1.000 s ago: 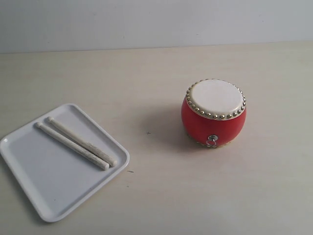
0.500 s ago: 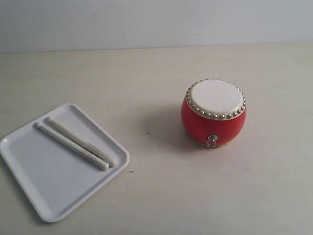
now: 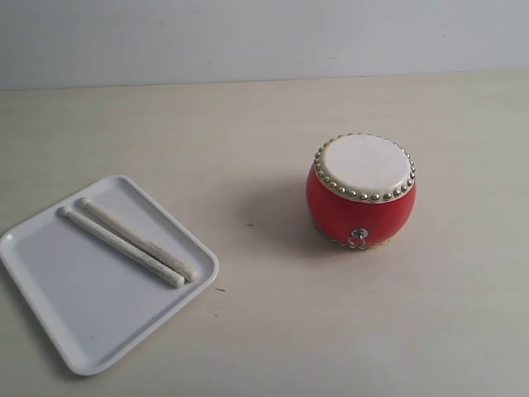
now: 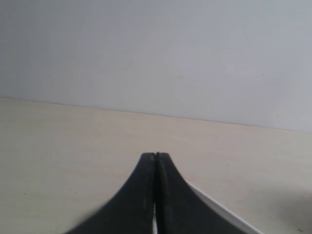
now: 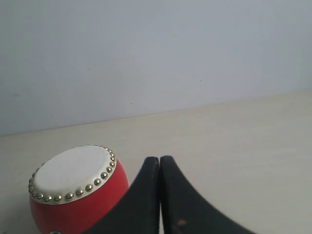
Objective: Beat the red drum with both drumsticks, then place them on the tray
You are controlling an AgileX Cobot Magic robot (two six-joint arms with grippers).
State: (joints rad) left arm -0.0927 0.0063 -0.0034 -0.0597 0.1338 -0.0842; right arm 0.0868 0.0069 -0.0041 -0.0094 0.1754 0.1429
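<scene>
The red drum [image 3: 361,192] stands upright on the table, right of centre, its cream skin ringed with gold studs. Both pale drumsticks [image 3: 131,240] lie side by side on the white tray [image 3: 74,322] at the lower left. No arm shows in the exterior view. My left gripper [image 4: 155,156] is shut with nothing between its black fingers; a strip of the tray's rim [image 4: 219,208] shows beside them. My right gripper [image 5: 159,159] is shut and empty too, with the red drum [image 5: 73,187] close beside it, apart from the fingers.
A pale wall [image 3: 264,37] runs along the far edge of the beige table [image 3: 273,331]. A few small dark specks [image 3: 250,224] mark the tabletop between tray and drum.
</scene>
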